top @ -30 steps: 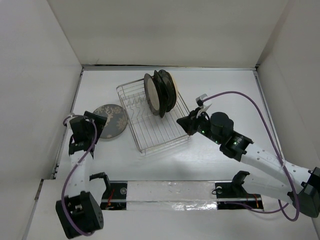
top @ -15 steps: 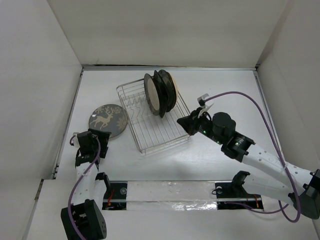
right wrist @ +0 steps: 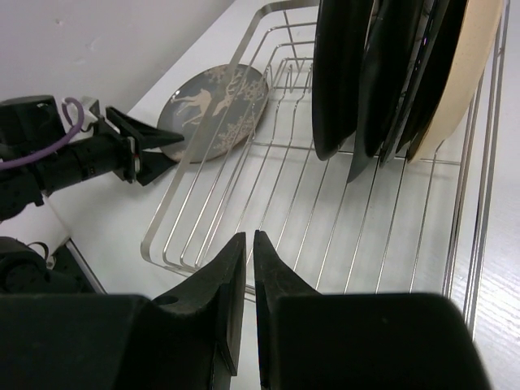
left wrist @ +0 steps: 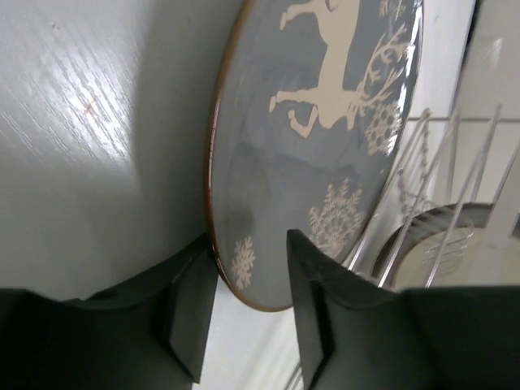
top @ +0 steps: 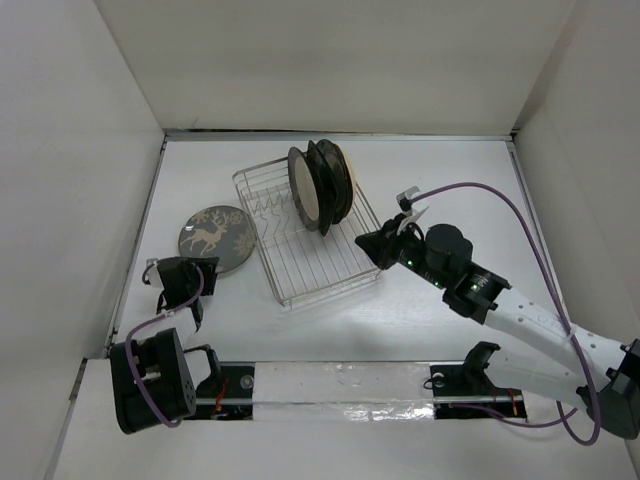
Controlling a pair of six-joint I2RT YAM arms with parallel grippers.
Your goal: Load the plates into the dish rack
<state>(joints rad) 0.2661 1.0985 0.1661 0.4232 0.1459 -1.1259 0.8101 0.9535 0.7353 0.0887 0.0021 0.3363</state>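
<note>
White table (top: 450, 180) holds the deer plate (left wrist: 325, 122) flat, its edge between the left gripper's (left wrist: 250, 248) spread fingers, ready for a pinch. Other plates (top: 322, 185) stand in the rack (top: 330, 293) past the right gripper's (right wrist: 249, 244) closed fingers.
</note>
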